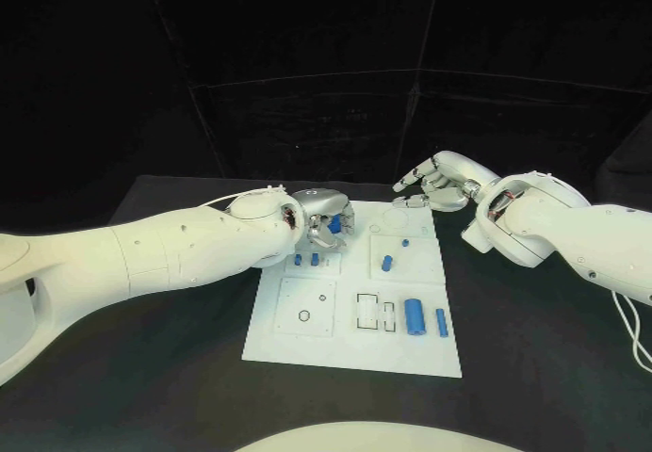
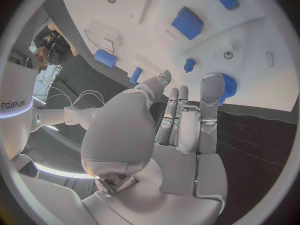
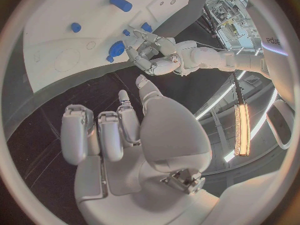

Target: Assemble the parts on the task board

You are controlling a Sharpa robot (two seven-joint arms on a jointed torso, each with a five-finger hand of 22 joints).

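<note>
The black table point(image 1: 163, 377) fills the lower part of the head view. The white board point(image 1: 356, 353) lies in the middle of it.

The left arm point(image 1: 150, 250) comes in from the left edge. The right arm point(image 1: 571, 231) comes in from the right edge.

The left hand point(image 1: 323, 218) hangs over the upper left part of the board. Its fingers point down at a round blue part point(image 2: 229, 85). In the left wrist view one fingertip point(image 2: 212, 83) lies right against this part. I cannot tell if the hand has hold of it or only touches it.

The right hand point(image 1: 437, 181) sits at the upper right corner of the board. Its fingers are curled in and it holds nothing.

More blue parts lie on the board. A block point(image 1: 413, 315) and a thin peg point(image 1: 442, 322) lie side by side at the lower right. Two small pieces point(image 1: 396, 256) sit in the middle right square.

The parts look small, hard and light, like plastic. They look smooth, so I think they could slip or roll away. The round part is likely best held at its sides, with the thumb on one side and a finger on the other. A soft grip should do, since it will not bend.
</note>
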